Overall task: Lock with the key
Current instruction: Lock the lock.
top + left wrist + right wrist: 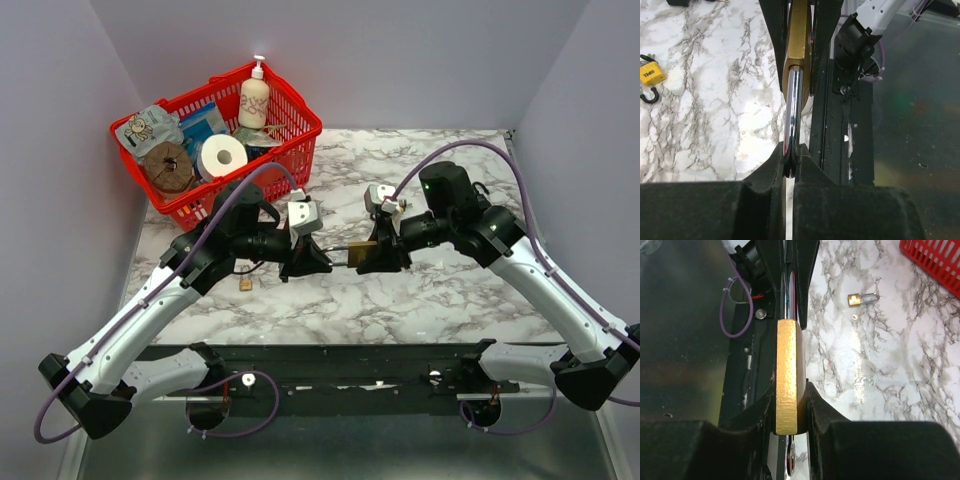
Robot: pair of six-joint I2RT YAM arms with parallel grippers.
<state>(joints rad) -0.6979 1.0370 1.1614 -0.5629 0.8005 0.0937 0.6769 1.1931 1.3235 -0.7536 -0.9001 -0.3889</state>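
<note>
A large brass padlock [366,254] hangs in the air between my two grippers, above the marble table. My right gripper [380,256] is shut on its brass body [786,370], the fingers pressing both flat faces. My left gripper [326,263] is shut on the far end of its chrome shackle [793,110], which runs from the brass body [799,35] to the left. In the right wrist view a key [791,465] sticks out of the bottom of the body, between my fingers. The left gripper [790,161] pinches the shackle's bend. The right gripper [790,407] is around the body.
A small brass padlock [245,284] lies on the table left of the grippers and also shows in the right wrist view [860,299], with a small ring [854,317] beside it. A red basket [300,150] with a soap bottle [254,100] and a paper roll [222,155] stands back left.
</note>
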